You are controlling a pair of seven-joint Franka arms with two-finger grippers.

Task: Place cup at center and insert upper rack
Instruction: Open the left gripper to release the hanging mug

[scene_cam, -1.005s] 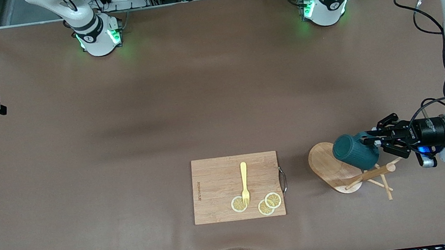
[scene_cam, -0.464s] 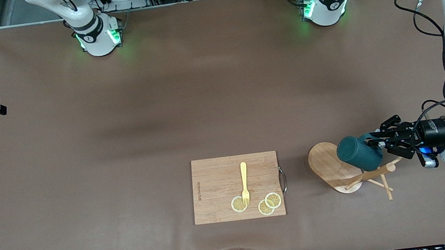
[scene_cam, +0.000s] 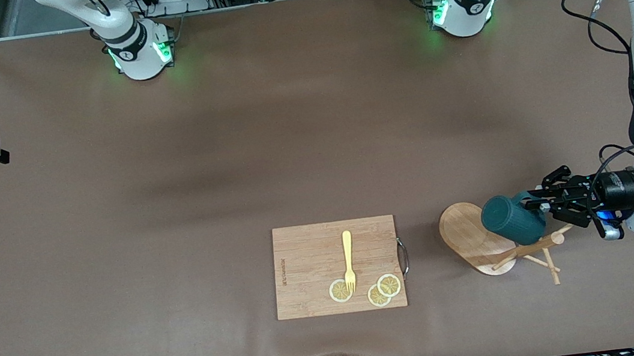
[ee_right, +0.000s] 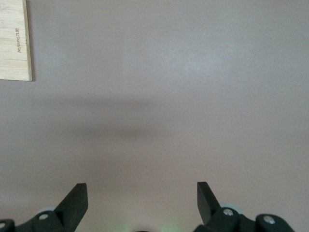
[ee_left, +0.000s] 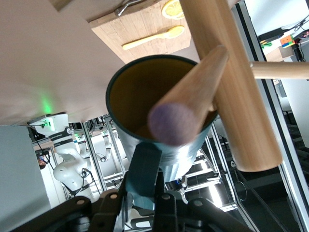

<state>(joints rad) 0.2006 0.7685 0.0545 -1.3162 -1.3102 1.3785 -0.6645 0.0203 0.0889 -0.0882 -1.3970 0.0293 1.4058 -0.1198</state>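
The dark teal ribbed cup [scene_cam: 509, 219] hangs tipped on its side over the wooden upper rack [scene_cam: 472, 237], which stands upright on the table toward the left arm's end. My left gripper [scene_cam: 538, 205] is shut on the cup's loop handle [ee_left: 145, 169]. In the left wrist view [ee_left: 145, 186] the cup's yellowish inside [ee_left: 137, 94] faces out, and a round peg [ee_left: 193, 96] of the rack reaches across its mouth, beside the thick post [ee_left: 231, 87]. My right gripper [ee_right: 142, 198] is open and empty over bare table, at the left edge of the front view.
A rectangular bamboo cutting board [scene_cam: 309, 263] lies at the table's middle, near the front camera. It carries a yellow fork [scene_cam: 349, 259] and three lemon slices [scene_cam: 384, 289]. Its corner shows in the right wrist view [ee_right: 14, 43]. Brown cloth covers the table.
My left gripper has drawn the cup a little toward the left arm's end of the table, along the rack's peg. The rack and the right arm have not moved.
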